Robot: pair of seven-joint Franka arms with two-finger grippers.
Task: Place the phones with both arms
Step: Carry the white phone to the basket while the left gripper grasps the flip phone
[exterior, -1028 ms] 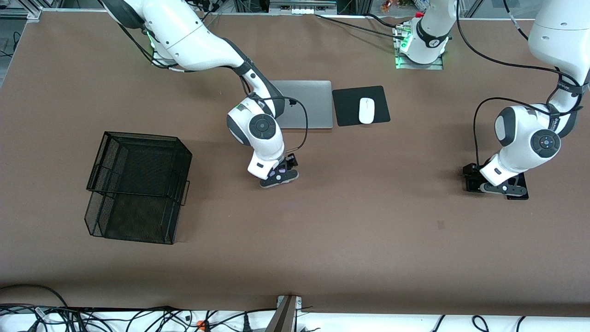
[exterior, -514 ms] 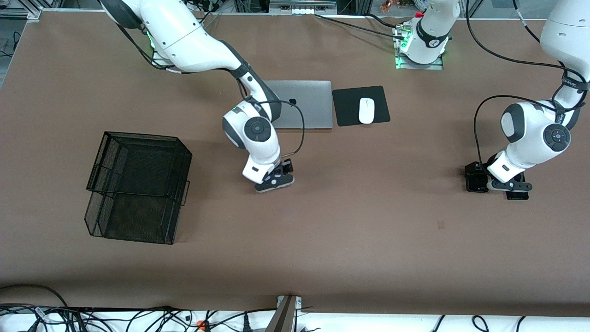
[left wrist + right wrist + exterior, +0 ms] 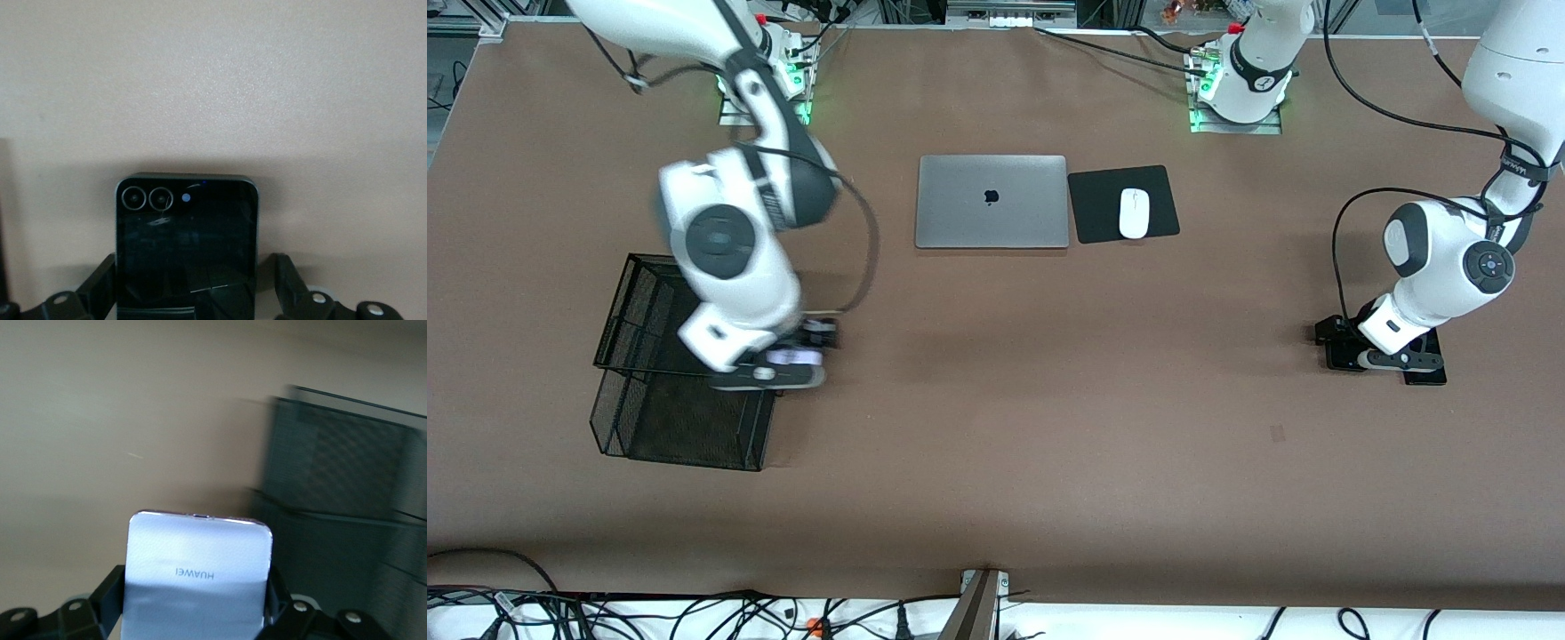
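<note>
One brown table (image 3: 1049,427) bears laptop (image 3: 992,202), mouse (image 3: 1134,213), mesh basket (image 3: 685,409).

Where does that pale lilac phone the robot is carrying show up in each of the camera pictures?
Front view: the pale lilac phone sits in the right gripper, over the edge of the black mesh basket.
Right wrist view: it fills the lower middle, between the fingers.
Left wrist view: not in it; that shows the small black phone.
Shared landmark: the basket.
</note>
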